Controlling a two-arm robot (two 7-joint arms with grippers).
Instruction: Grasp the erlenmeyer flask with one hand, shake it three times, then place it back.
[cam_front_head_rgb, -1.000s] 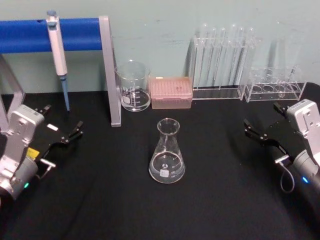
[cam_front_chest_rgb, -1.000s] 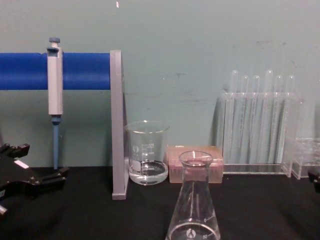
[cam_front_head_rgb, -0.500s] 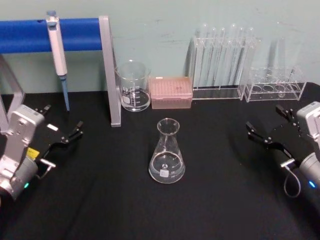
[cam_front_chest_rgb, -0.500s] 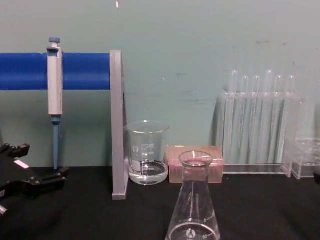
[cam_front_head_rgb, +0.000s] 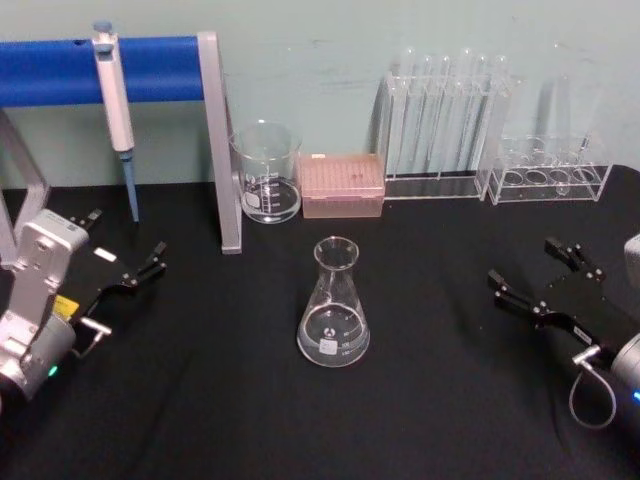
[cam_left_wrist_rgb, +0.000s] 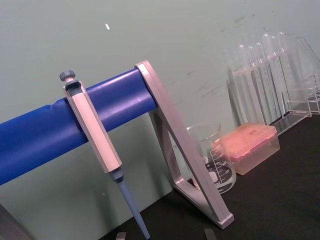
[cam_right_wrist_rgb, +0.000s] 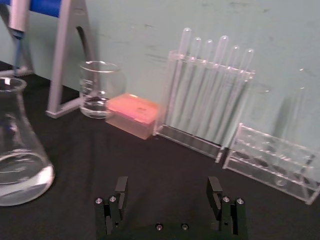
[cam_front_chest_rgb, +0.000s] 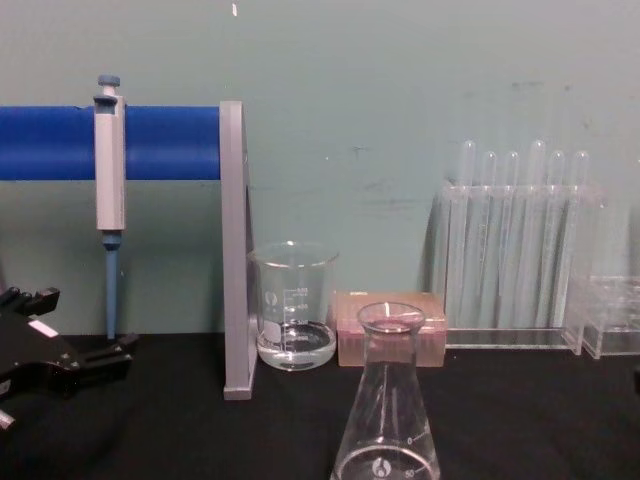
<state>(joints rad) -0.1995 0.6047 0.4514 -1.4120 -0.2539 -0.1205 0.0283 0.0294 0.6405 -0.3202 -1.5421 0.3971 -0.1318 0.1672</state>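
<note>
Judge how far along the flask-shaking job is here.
Done: nothing visibly; the erlenmeyer flask stands ungrasped. In hand: the open right hand faces it from the right, apart; the left hand sits open at left. Left: grasp, three shakes, set back.

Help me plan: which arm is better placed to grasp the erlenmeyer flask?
Probably right: the right claw is open, with the erlenmeyer flask in its wrist view; the left claw faces the pipette stand.
</note>
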